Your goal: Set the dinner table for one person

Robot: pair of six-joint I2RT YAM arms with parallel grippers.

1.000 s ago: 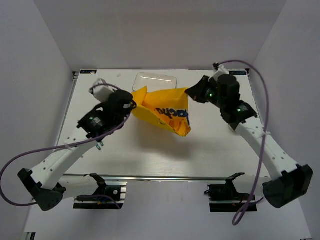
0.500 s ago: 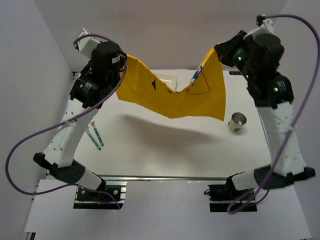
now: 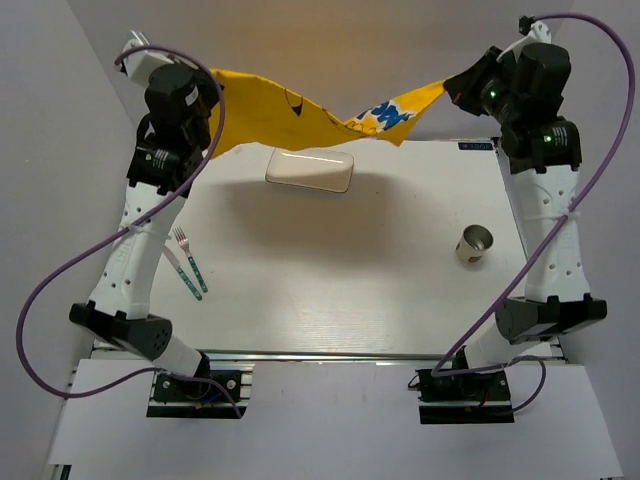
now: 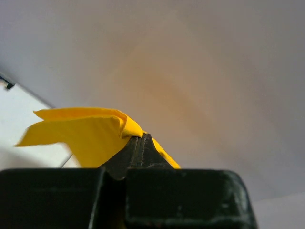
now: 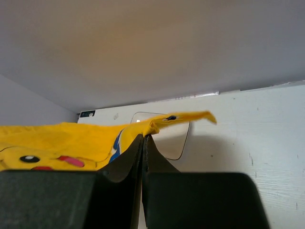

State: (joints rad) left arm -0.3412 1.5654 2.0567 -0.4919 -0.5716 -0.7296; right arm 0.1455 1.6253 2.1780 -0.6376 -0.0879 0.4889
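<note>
We see the yellow Pikachu placemat [image 3: 300, 115] stretched across the top of the frame. The left gripper [image 3: 212, 90] pinches its upper-left end tight, and the right gripper [image 3: 450, 90] pinches the upper-right end. Below, the dinner table [image 3: 330, 280] fills the middle, and on it sit a white plate [image 3: 310, 168] and a metal cup [image 3: 475, 243] (its inside is too small to see).

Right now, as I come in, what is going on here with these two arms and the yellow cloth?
Both arms hold a yellow placemat in the air above the far side of the dinner table. The left gripper is shut on one end, the right gripper on the other, so it hangs between them, sagging in the middle. A white plate lies below it; a metal cup and some cutlery sit nearer.
</note>
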